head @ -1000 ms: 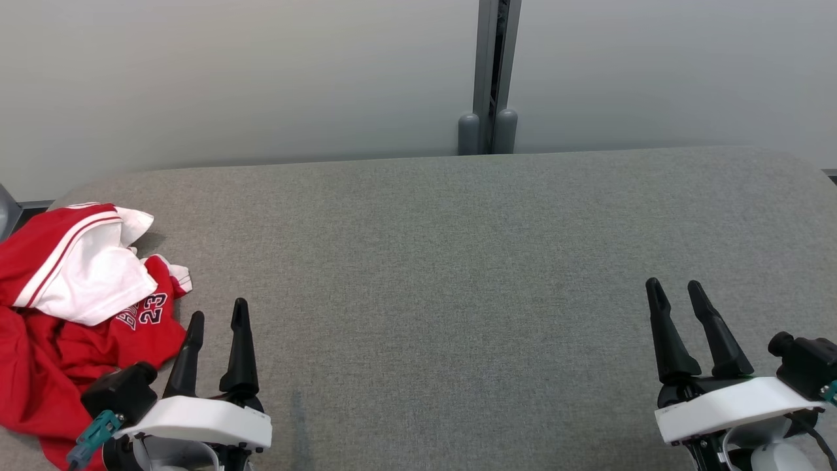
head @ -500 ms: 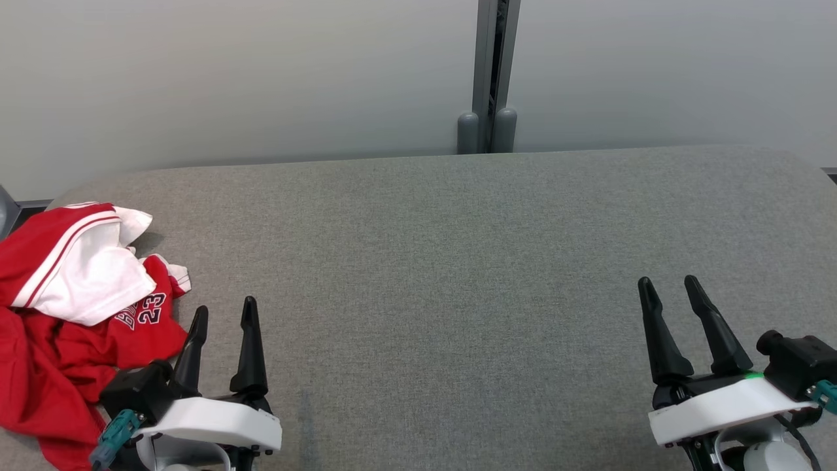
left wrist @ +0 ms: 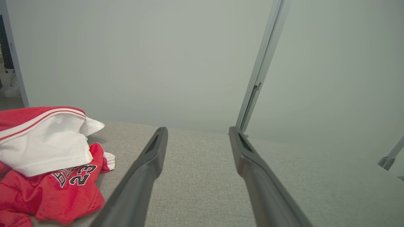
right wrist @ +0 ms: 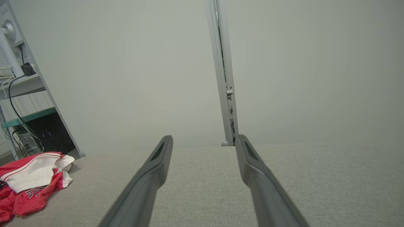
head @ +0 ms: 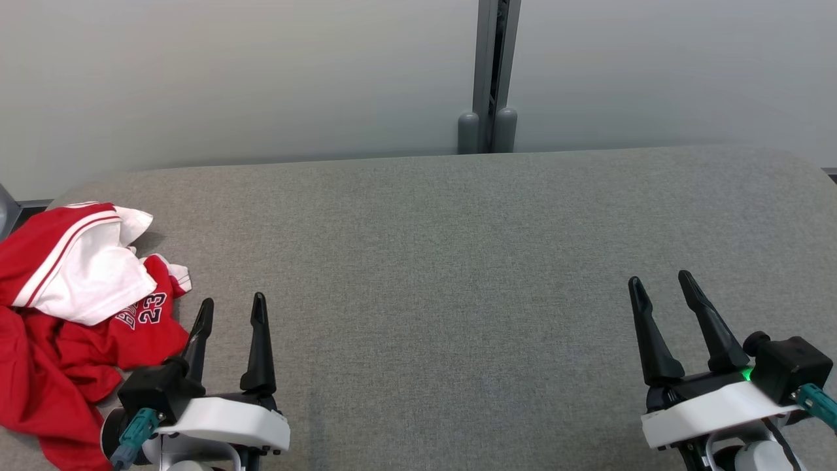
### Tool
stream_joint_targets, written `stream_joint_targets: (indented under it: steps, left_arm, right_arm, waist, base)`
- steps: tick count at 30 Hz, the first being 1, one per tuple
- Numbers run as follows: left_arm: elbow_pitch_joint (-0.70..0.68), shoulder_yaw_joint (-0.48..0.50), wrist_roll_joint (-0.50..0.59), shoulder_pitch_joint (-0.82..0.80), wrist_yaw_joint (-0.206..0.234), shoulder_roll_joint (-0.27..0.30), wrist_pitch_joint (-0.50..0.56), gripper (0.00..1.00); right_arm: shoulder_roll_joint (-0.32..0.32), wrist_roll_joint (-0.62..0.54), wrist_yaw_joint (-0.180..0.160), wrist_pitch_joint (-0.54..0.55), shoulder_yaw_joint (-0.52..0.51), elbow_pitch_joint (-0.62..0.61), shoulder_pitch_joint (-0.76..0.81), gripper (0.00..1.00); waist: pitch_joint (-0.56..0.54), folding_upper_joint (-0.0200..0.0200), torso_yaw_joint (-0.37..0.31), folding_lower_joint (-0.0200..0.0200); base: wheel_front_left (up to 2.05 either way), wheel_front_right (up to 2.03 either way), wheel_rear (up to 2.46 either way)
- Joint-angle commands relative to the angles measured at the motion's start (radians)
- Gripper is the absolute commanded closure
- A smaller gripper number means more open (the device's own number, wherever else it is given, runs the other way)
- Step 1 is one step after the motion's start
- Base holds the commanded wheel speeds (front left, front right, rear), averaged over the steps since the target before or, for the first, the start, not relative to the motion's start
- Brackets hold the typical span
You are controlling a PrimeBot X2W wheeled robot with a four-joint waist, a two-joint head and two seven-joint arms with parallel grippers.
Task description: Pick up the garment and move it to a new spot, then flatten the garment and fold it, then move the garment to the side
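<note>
While both arms wait raised at the near edge of the desk (head: 444,261), the garment (head: 72,294) lies in a crumpled heap at the desk's left end; it is a red jersey with a white part flopped over its top and the number 23 showing on a red fold just below that; it is bunched rather than flat, and its left side runs out of the head view. The left pincer (head: 233,299) sits just beside the heap's right edge, fingers pointing away from the robot, spread apart and holding nothing; its outer finger (head: 199,330) is in the air, clear of the red cloth. The right pincer (head: 658,277) is well apart from all that, over bare grey fabric at the desk's right end; it too is released and empty, fingers splayed and leaning slightly left. Behind the desk stands a pale wall (head: 261,78), split near the middle by a grey post (head: 490,65); past the garment's end of the desk the right wrist view catches a shelf (right wrist: 22,85) with trailing cables and a dark computer case (right wrist: 47,132) beneath it.
</note>
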Motion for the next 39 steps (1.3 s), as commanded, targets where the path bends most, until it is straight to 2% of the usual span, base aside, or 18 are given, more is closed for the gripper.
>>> stream_joint_targets:
  steps: [1, 20, 39]
  left_arm:
    - [-0.005, -0.005, 0.027, -0.012, 0.011, 0.006, -0.009, 0.0]
    - [0.007, -0.028, 0.135, -0.011, 0.03, 0.007, -0.042, 0.0]
    - [0.016, -0.037, 0.113, -0.014, 0.034, 0.007, -0.04, 0.0]
  right_arm:
    - [-0.008, -0.027, 0.002, -0.011, 0.0, -0.008, -0.01, 0.0]
    - [-0.012, -0.141, 0.002, -0.033, 0.013, -0.022, -0.004, 0.0]
    - [-0.012, -0.126, 0.002, -0.023, 0.014, -0.021, 0.0, 0.0]
  waist:
    - [-0.001, 0.0, 0.001, 0.0]
    - [-0.009, 0.0, 0.003, 0.0]
    - [-0.007, 0.0, 0.015, 0.0]
  base:
    - [0.0, 0.0, 0.0]
    - [0.0, 0.0, 0.0]
    - [0.0, 0.0, 0.0]
